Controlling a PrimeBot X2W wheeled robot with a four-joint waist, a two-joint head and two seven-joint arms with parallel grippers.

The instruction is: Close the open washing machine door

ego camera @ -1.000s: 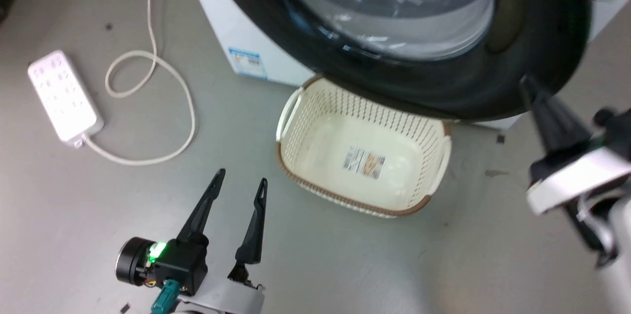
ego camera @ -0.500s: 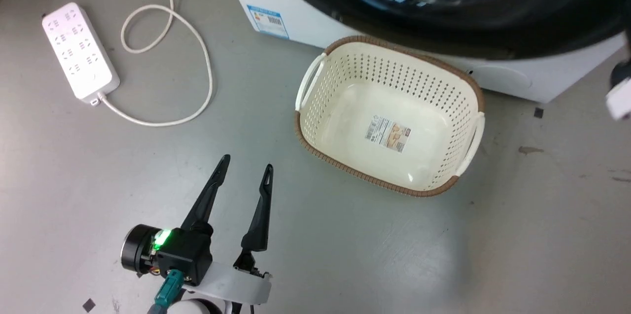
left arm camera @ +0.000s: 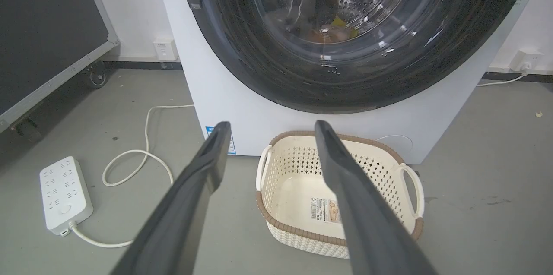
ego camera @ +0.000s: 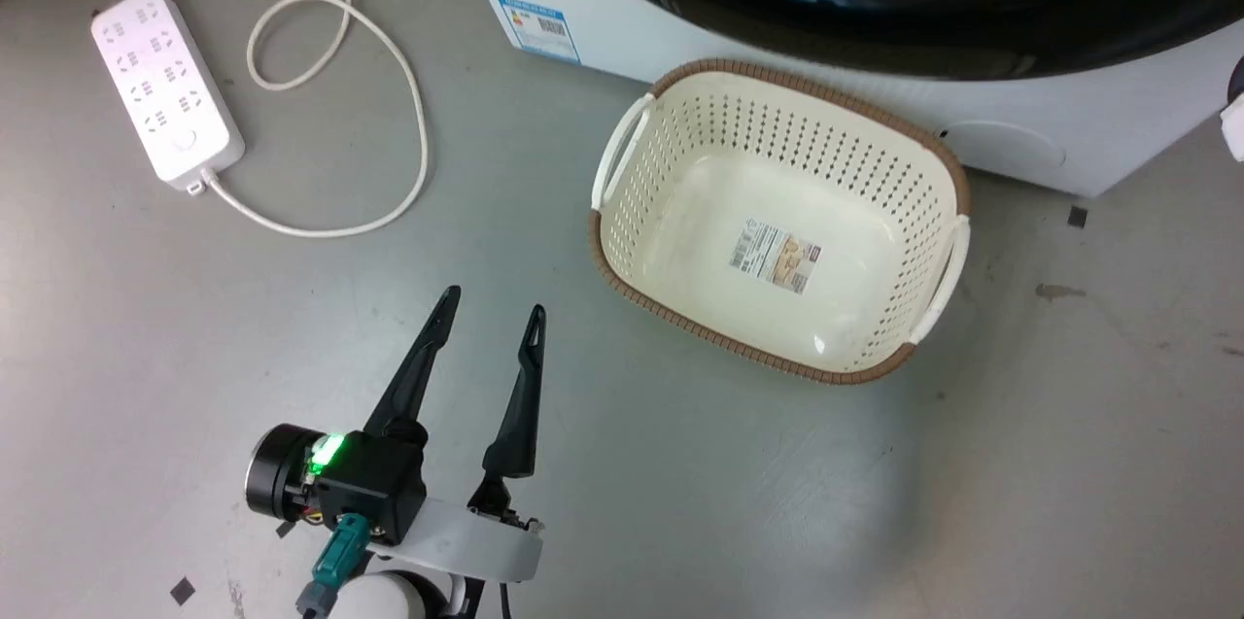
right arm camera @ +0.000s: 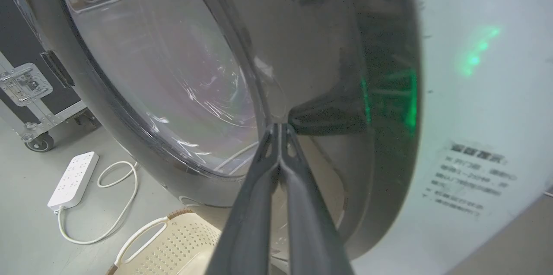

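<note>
Washing machine door (right arm camera: 173, 72) looks nearly shut; right gripper (right arm camera: 280, 130) clenched empty, tips against its dark rim, left gripper (ego camera: 494, 302) spread idle; next needs a firm push to latch.

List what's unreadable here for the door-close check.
- Round black-rimmed glass washing machine door: whether latched; upper part cut off by left wrist view's top edge.
- Shut right tool: door contact unclear, right wrist view, reflections.
- White machine's printed label: blurred, right wrist view.

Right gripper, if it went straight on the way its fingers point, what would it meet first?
The shut right gripper would meet the large round black-rimmed glass washing machine door, just where glass joins rim; its tips look very close, perhaps touching.
</note>
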